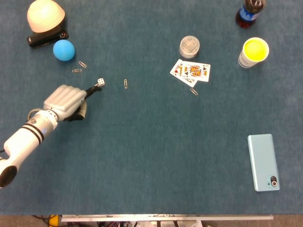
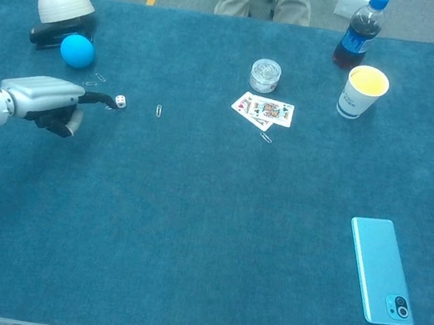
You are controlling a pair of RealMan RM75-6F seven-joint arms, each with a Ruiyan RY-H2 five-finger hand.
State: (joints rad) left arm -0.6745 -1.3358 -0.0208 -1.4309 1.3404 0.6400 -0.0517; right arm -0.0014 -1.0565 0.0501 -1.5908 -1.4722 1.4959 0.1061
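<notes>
My left hand [image 1: 66, 101] [image 2: 46, 100] hovers low over the blue table at the left. Most fingers are curled in, and one dark-tipped finger is stretched toward a small white die [image 1: 100, 82] [image 2: 120, 101], its tip just short of or touching it. A paperclip lies beside the die, partly hidden by the finger. Nothing is held in the hand. My right hand is not in either view.
A blue ball [image 1: 63, 50], a white bowl-shaped object [image 1: 45, 15] on a black stapler, and paperclips [image 1: 79, 66] lie at the back left. Another clip [image 1: 125, 83] is right of the die. Playing cards [image 1: 190, 72], a jar [image 1: 189, 46], yellow cup [image 1: 254, 51], bottle [image 1: 249, 13], phone [image 1: 263, 161].
</notes>
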